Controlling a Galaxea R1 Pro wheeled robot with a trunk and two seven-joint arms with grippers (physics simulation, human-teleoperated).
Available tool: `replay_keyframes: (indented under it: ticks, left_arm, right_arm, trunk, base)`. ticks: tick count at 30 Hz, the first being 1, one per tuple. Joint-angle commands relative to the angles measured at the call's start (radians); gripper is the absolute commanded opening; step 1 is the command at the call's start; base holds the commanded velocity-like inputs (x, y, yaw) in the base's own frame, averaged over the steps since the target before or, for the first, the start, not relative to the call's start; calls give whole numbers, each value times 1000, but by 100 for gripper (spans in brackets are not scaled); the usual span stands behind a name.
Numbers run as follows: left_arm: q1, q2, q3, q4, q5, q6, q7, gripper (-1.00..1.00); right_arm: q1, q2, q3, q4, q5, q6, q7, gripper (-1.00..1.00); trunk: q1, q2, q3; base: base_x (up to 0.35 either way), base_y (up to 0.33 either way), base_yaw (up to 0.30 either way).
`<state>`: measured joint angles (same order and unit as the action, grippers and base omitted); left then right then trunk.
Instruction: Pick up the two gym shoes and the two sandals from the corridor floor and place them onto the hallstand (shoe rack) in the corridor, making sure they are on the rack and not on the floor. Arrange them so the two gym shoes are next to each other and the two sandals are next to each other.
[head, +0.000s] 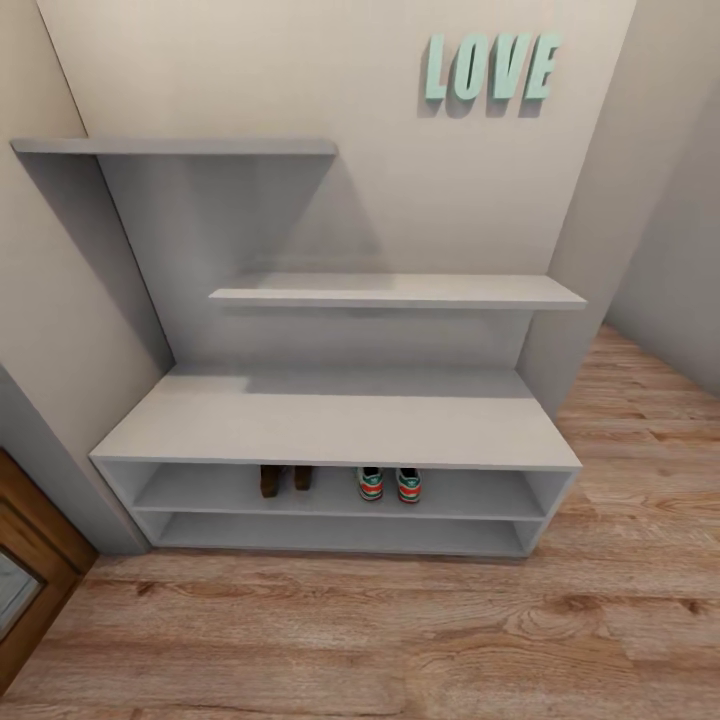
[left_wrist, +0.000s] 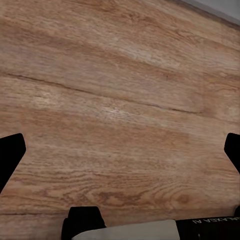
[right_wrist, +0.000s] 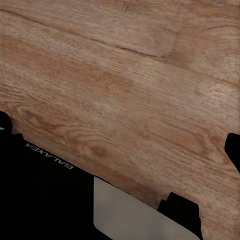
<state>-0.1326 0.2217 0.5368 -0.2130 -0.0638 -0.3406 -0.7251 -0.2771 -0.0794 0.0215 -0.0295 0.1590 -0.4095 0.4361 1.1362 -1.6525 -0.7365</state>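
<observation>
From the head view I count two gym shoes (head: 390, 484) and two sandals (head: 286, 478), each pair side by side in the upper slot of the hallstand (head: 340, 425). My left gripper (left_wrist: 120, 150) and right gripper (right_wrist: 117, 137) hang wide open and empty over corridor floor (left_wrist: 120, 90), no shoe between the jaws.

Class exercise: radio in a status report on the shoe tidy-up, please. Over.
Both grippers, left and right, open, empty over bare floor. Gym shoes paired beside sandals on the hallstand's upper shelf. No obstruction seen.
</observation>
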Motion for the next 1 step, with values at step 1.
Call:
replay_keyframes:
  ticks: [1]
  left_arm:
    - [-1,0,7,2,-7,-4,-4,100]
  right_arm:
    - [-1,0,1,0,5,-5,0,100]
  trunk:
    - [0,0,-1]
  base:
    - [0,0,0]
